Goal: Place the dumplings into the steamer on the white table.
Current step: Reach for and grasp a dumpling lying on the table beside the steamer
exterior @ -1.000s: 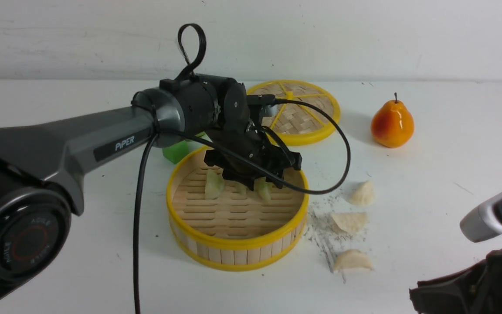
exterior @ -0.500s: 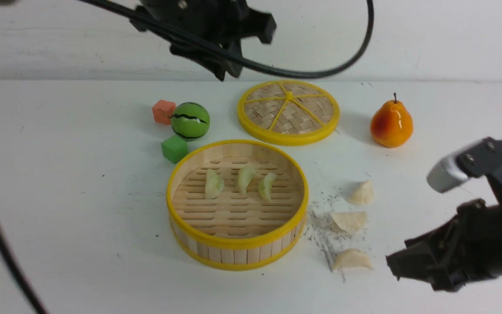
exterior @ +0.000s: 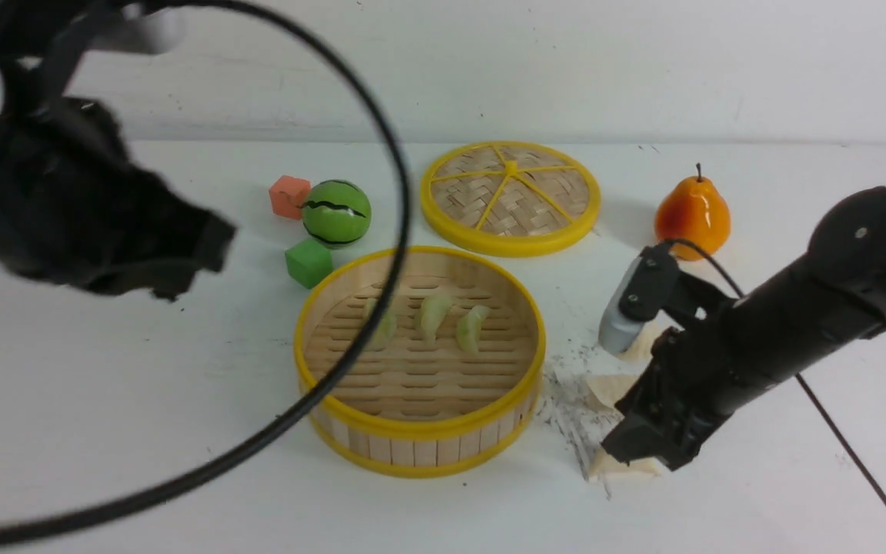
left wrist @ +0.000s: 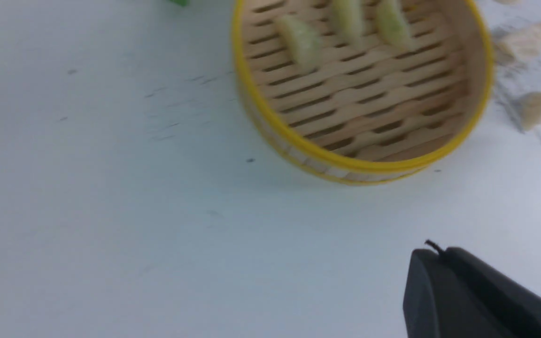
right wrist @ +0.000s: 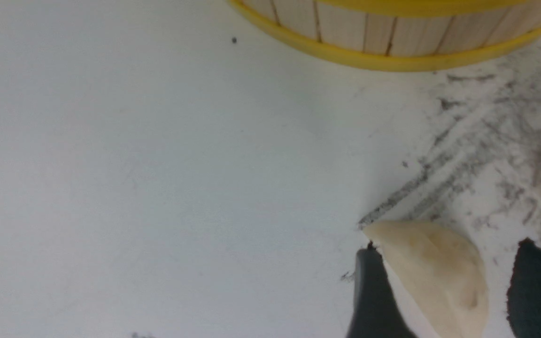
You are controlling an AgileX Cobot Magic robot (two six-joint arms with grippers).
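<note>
The steamer (exterior: 412, 429) stands mid-table on the white table (exterior: 143, 400), with three pale green dumplings (exterior: 434, 314) on its slats. Cream dumplings lie to its right, mostly behind my right arm; a bit of each (exterior: 608, 387) shows. My right gripper (exterior: 643, 455) is down at the nearest cream dumpling (right wrist: 435, 267). In the right wrist view that gripper (right wrist: 446, 251) is open, a finger on each side of the dumpling, not pressing it. My left gripper (exterior: 193, 258), blurred, hangs to the steamer's left; in its wrist view it (left wrist: 432, 253) is shut and empty.
A flat woven lid (exterior: 511, 196) with a yellow rim lies behind the steamer, and a pear (exterior: 693, 215) to the lid's right. A striped green ball (exterior: 336, 212), an orange cube (exterior: 289, 196) and a green cube (exterior: 308, 262) sit back left. The left arm's cable (exterior: 401, 231) loops across the steamer.
My left arm lifted out of the steamer, leaving the green dumplings, swung left and shut. My right arm came in from the lower right, opened and dropped around the nearest cream dumpling.
</note>
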